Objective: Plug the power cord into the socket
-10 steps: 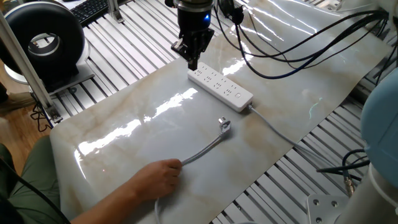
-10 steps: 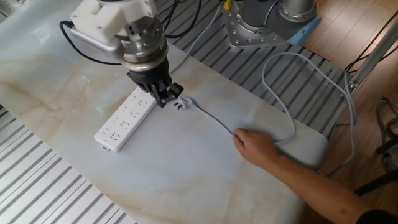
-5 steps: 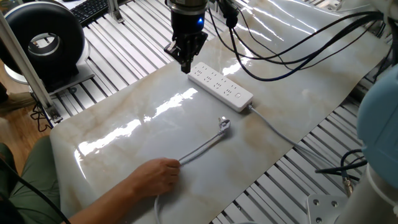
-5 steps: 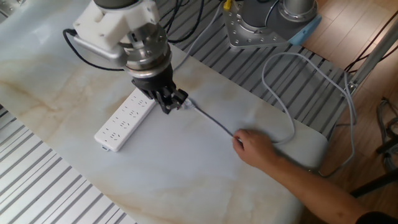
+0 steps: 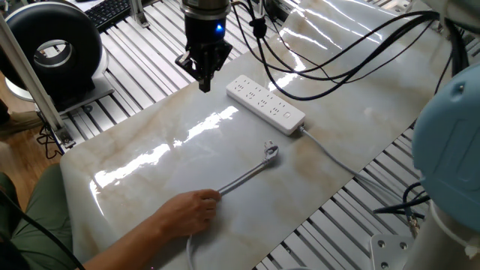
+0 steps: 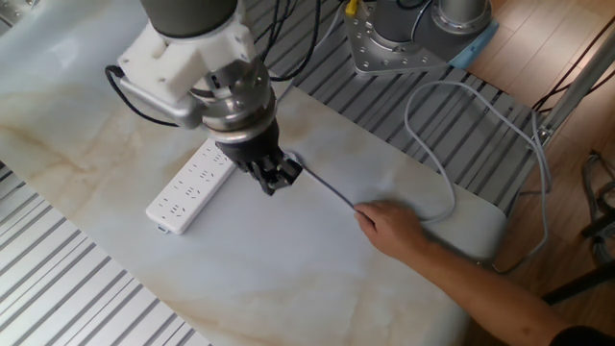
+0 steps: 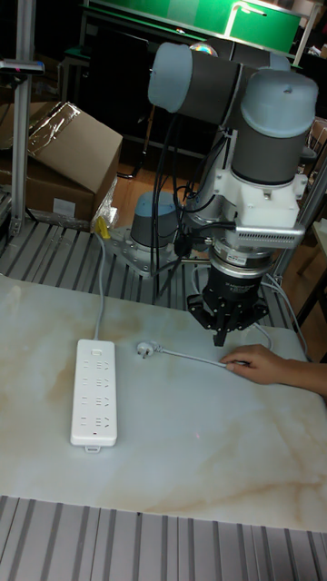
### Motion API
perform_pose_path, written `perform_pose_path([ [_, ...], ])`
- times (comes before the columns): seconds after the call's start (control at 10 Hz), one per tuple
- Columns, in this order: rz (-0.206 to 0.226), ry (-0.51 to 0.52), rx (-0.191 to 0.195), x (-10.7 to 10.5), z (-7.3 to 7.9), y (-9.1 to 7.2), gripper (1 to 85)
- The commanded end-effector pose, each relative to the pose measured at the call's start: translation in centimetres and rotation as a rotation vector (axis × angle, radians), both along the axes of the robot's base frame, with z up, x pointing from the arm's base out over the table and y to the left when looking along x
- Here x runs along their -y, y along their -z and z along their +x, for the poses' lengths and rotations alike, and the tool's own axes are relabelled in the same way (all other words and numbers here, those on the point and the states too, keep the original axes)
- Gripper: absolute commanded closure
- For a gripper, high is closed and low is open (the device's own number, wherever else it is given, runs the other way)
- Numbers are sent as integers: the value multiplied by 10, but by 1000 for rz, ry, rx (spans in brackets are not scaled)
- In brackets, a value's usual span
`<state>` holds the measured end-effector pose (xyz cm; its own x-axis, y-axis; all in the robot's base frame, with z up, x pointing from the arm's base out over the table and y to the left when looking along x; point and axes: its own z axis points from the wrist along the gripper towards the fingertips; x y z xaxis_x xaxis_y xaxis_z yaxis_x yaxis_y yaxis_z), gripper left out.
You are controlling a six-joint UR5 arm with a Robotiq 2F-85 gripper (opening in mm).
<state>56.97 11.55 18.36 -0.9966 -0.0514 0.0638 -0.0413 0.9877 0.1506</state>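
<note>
The socket (image 5: 266,105) is a white power strip lying flat on the marble table; it also shows as the socket (image 7: 94,391) and the socket (image 6: 190,188). The power cord's grey plug (image 5: 270,151) lies on the table apart from the strip, seen too as the plug (image 7: 143,349). Its thin cord (image 5: 241,178) runs to a person's hand (image 5: 191,213) that presses it down. My gripper (image 5: 204,81) hangs above the table, shut and holding nothing. In the tall view the gripper (image 7: 219,336) is over bare table. The gripper (image 6: 275,179) hides the plug in the other fixed view.
The strip's own grey cable (image 5: 330,154) trails off the table edge. Black robot cables (image 5: 337,64) hang over the far side. A black round fan (image 5: 52,49) stands at the left. The person's forearm (image 6: 471,284) reaches in across the table corner.
My gripper has moved away from the socket's end and now hangs over bare table beside the strip. The hand shifted slightly; plug and strip stay put.
</note>
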Motion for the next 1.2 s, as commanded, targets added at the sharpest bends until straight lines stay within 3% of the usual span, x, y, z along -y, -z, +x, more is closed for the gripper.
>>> perform_pose_path([
  [0.0, -36, -35, -21, 2, -3, -3, 847],
  [0.1, -46, -51, -38, 5, -8, -3, 847],
  [0.2, -94, -104, -24, 19, -5, -2, 830],
  [0.4, -77, -192, -12, 17, -5, -2, 657],
  [0.5, -66, -183, -32, 14, -10, -2, 650],
  [0.6, -72, -200, -21, 16, -7, -2, 650],
  [0.7, -89, -250, 20, 20, 2, -1, 640],
  [0.8, -71, -287, 44, 15, 7, -1, 557],
  [0.9, -78, -321, 59, 17, 11, 0, 530],
  [1.1, -92, -362, 74, 21, 19, 32, 530],
])
